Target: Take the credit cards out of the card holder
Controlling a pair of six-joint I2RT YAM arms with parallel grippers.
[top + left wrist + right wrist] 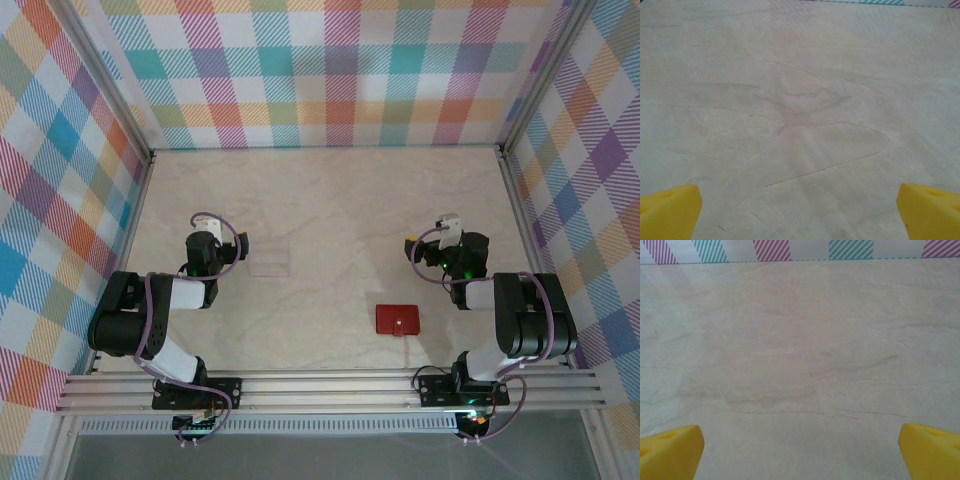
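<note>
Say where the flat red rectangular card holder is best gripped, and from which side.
The flat red rectangular card holder lies closed on the marble table, snap tab at its near edge. Probably come from above with the open right gripper, the nearer one, pinching its near and far long edges beside the tab.

- The table (330, 200) is bare from the arms to the back, with wide room to pass.
- The card holder (397, 320) lies flat and low near the front, with open surface all round it.
- Checked walls (330, 70) close the back and both sides.
- Flat tabletop lies ahead of the wide-spread left gripper (800, 212) and right gripper (800, 452).
</note>
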